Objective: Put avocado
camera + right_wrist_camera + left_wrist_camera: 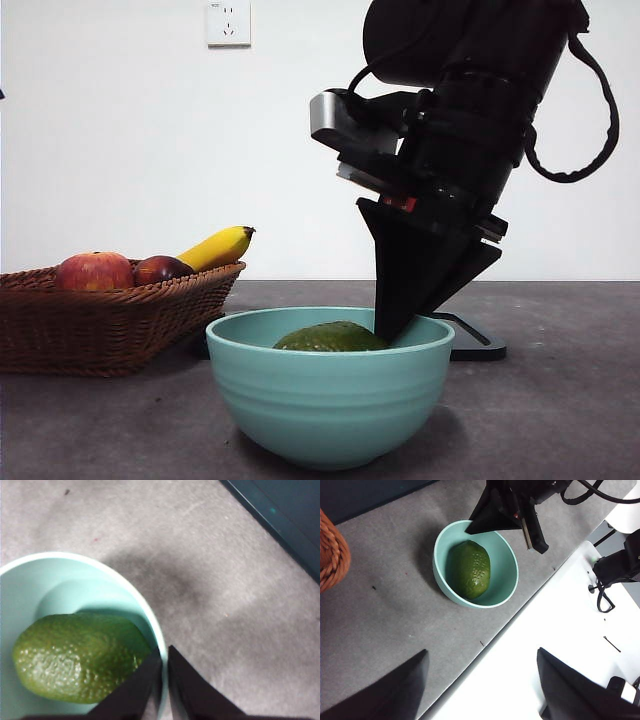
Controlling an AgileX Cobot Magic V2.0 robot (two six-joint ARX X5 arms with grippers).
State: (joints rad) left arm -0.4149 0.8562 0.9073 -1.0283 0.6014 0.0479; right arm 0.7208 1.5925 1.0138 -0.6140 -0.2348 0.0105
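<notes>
The avocado (332, 338) (470, 569) (75, 660), dull green and pebbled, lies on its side inside a pale teal bowl (330, 395) (438, 577) (95, 561) near the table's front edge. My right gripper (386, 334) (470, 531) (164, 651) hangs at the bowl's rim just beside the avocado, shut, with the rim between the jaws. It touches no fruit that I can see. My left gripper (482, 680) stays high above the table's front edge, open and empty.
A wicker basket (110, 325) (331, 555) stands left of the bowl, holding an apple (94, 271), a dark red fruit (160, 268) and a banana (216, 247). A flat black base (476, 342) lies behind the bowl on the right.
</notes>
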